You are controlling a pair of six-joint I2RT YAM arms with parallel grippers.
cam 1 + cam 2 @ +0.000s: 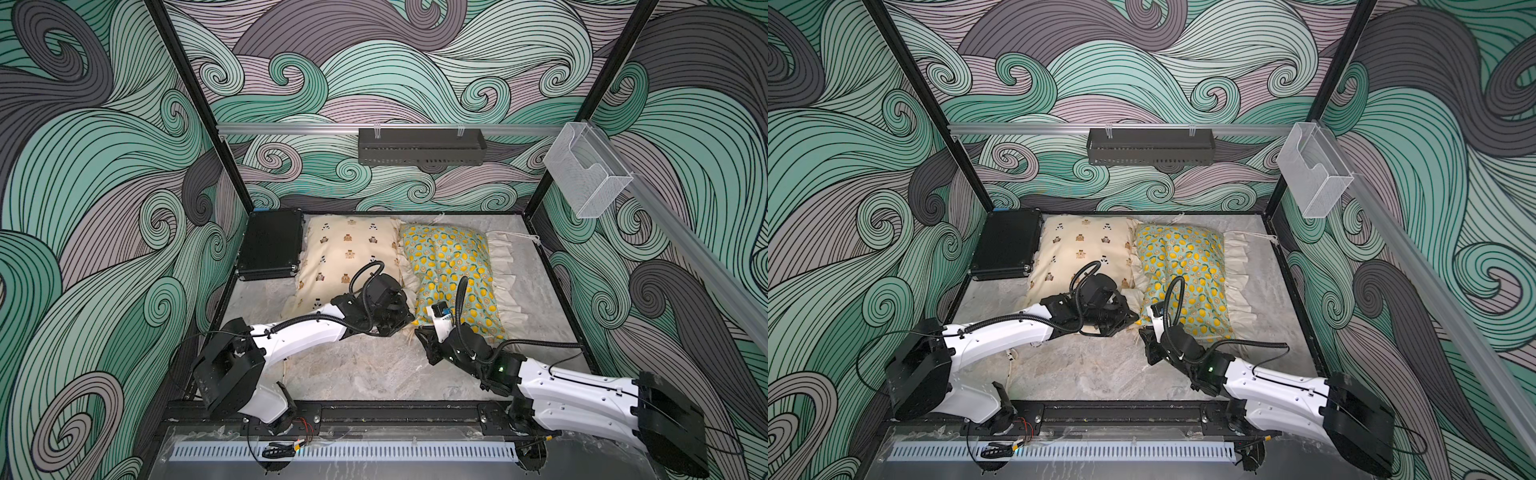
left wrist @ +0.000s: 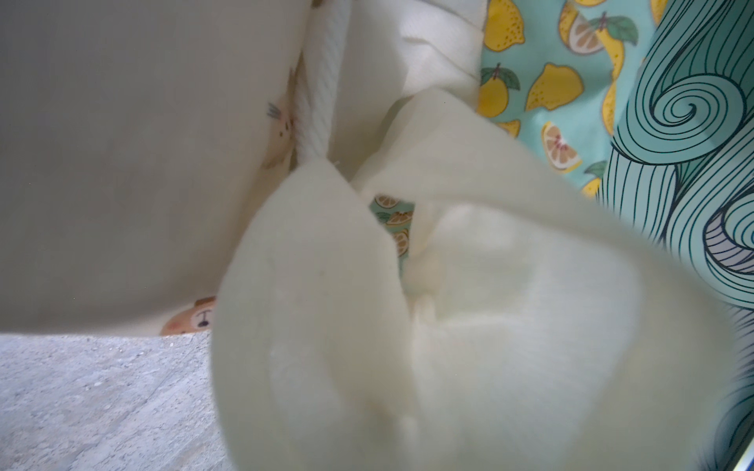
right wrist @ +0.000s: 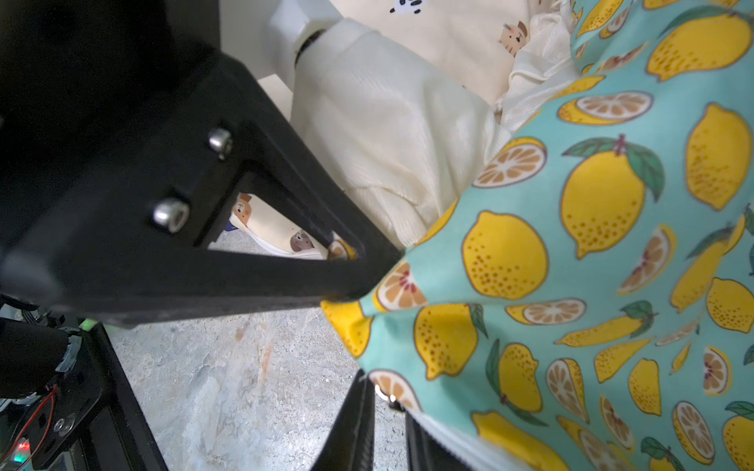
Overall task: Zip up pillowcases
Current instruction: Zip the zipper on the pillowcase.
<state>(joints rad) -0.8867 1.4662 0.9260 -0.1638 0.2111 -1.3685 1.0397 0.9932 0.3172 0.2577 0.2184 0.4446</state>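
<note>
The cream bear-print pillowcase [image 1: 349, 249] [image 1: 1084, 245] lies at the back. The teal lemon pillowcase [image 1: 453, 266] [image 1: 1187, 266] lies against its right side. My left gripper [image 1: 410, 320] [image 1: 1136, 320] is shut on the lemon pillowcase's near left corner. Cream ruffle [image 2: 449, 326] covers its jaws in the left wrist view, and one black finger [image 3: 245, 277] meets the teal fabric [image 3: 591, 244] in the right wrist view. My right gripper [image 1: 419, 332] [image 3: 387, 397] sits just below that corner. Its jaws stand a narrow gap apart, closing on the small metal zipper pull [image 3: 385, 394] at the end of the white zipper tape [image 3: 449, 432].
A black ribbed hard case [image 1: 272, 245] lies at the back left, touching the cream pillowcase. A black tray [image 1: 419, 147] and a clear holder [image 1: 586, 174] hang on the wall rails. Both arms reach over the stone-patterned table [image 1: 374, 365] from its front edge.
</note>
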